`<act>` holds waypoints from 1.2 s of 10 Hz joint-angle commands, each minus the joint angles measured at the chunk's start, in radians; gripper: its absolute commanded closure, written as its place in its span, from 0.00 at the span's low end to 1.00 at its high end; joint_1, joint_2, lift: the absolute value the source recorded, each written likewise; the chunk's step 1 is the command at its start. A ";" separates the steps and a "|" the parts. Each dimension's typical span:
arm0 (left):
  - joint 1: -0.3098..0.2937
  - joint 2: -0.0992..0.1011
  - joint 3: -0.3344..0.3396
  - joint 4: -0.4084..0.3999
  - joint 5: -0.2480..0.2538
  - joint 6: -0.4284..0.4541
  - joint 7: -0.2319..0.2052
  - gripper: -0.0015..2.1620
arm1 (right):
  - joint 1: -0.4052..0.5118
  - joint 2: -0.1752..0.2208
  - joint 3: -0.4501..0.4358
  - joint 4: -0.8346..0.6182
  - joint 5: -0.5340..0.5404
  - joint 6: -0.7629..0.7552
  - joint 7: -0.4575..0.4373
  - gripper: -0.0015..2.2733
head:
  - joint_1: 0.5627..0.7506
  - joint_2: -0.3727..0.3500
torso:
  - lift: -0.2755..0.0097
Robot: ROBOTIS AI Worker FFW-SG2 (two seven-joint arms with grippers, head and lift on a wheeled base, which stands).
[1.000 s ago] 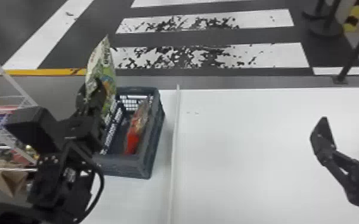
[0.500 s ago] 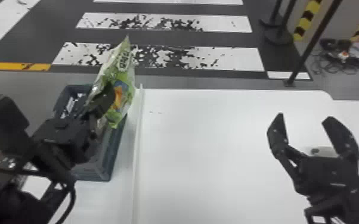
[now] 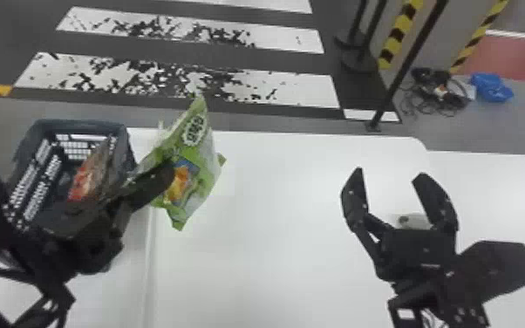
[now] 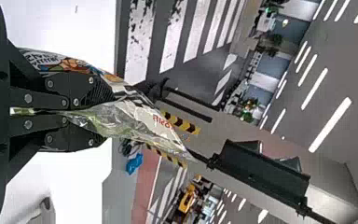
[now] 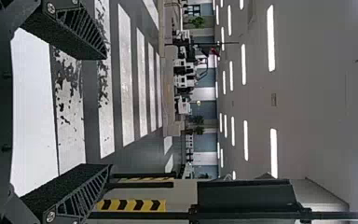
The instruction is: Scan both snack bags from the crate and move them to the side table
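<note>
- The green snack bag (image 3: 200, 163) is pinched in the closed left end effector (image 4: 103, 114), held above the white desk (image 3: 274, 261), just beside the right-hand wall of the crate (image 3: 83, 124). It lies to the left of the right end effector (image 3: 389, 173), the two well apart.
- Its long axis runs mostly upright with a tilt; in the left wrist view the upper part of the bag sticks out past the fingertips.
- The left arm is plainly the nearer one, since it has the bag already; the right end effector stands open above the desk, nothing between its fingers.
- A small pale object (image 3: 410, 220) shows behind the right end effector (a scanner, perhaps; too little of it is visible to tell).
- The coming move, as I judge it, is a lowering of the bag onto the desk just beside the crate, letting it go there.
- The red-marked snack bag (image 3: 83, 183) leans inside the crate, awaiting its turn.
- Against the earlier frames, the green bag has gone from over the crate, across its wall, to over the desk, and the head view has swung rightward.
</note>
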 commanded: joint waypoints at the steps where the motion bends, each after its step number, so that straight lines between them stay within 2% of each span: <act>1: -0.020 -0.007 0.011 0.055 0.023 0.038 -0.050 0.96 | 0.000 0.001 0.000 0.002 0.001 -0.005 0.001 0.04 | 0.70 0.31 | 0.86; 3: -0.072 -0.021 0.033 0.156 0.082 0.109 -0.116 0.96 | 0.000 0.005 0.003 0.005 0.007 -0.005 0.001 0.04 | 0.70 0.29 | 0.86; 4: -0.100 -0.028 0.017 0.200 0.068 0.124 -0.122 0.96 | -0.002 0.007 0.003 0.008 0.007 -0.005 0.001 0.04 | 0.70 0.29 | 0.86; 6: -0.162 -0.060 -0.047 0.315 0.069 0.124 -0.152 0.96 | 0.003 0.004 0.003 0.006 0.010 -0.011 0.001 0.04 | 0.70 0.27 | 0.86; 7: -0.184 -0.076 -0.084 0.338 0.057 0.124 -0.158 0.99 | 0.006 0.002 0.000 0.006 0.010 -0.014 0.001 0.04 | 0.70 0.23 | 0.86; 8: -0.210 -0.094 -0.105 0.386 0.071 0.127 -0.167 0.99 | 0.012 -0.001 -0.003 0.006 0.010 -0.017 0.001 0.04 | 0.70 0.21 | 0.86; 11: -0.276 -0.126 -0.142 0.532 0.099 0.127 -0.185 0.99 | 0.018 -0.011 -0.013 0.006 0.009 -0.029 0.000 0.04 | 0.70 0.11 | 0.86; 12: -0.308 -0.146 -0.154 0.593 0.115 0.146 -0.210 0.99 | 0.018 -0.011 -0.013 0.006 0.010 -0.029 0.001 0.04 | 0.70 0.10 | 0.86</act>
